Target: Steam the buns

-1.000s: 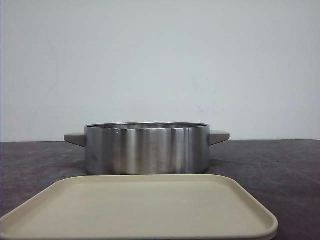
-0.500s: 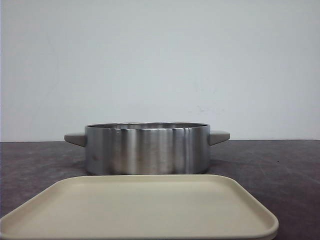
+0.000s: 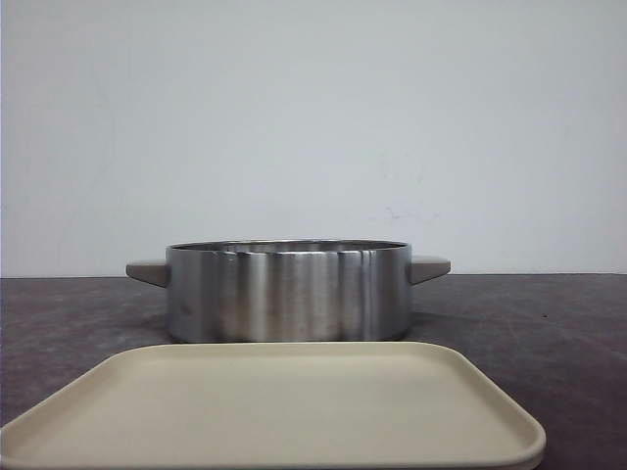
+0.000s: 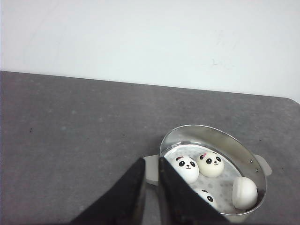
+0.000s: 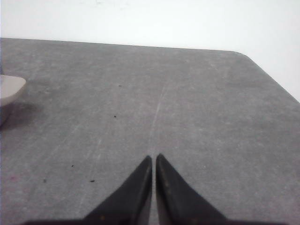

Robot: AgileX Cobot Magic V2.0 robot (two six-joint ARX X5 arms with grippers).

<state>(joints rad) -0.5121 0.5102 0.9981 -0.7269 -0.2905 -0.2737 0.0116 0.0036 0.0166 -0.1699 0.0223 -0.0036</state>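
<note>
Several white panda-faced buns lie inside the steel pot (image 4: 243, 157) in the left wrist view: two face up side by side (image 4: 187, 168) (image 4: 212, 163), one lies near the closer wall (image 4: 205, 196), and one is turned away (image 4: 244, 192). My left gripper (image 4: 151, 161) hovers above the table beside the pot's near handle (image 4: 151, 171), its jaws shut to a narrow slit with nothing between them. My right gripper (image 5: 153, 159) is shut over bare table, holding nothing. In the front view the pot (image 3: 287, 292) hides the buns, and neither gripper shows.
A beige tray (image 3: 274, 406) with nothing on it lies in front of the pot, nearest the front camera. One pot handle (image 5: 9, 89) pokes into the right wrist view. The dark table's far edge meets a white wall, and its corner (image 5: 243, 54) is rounded.
</note>
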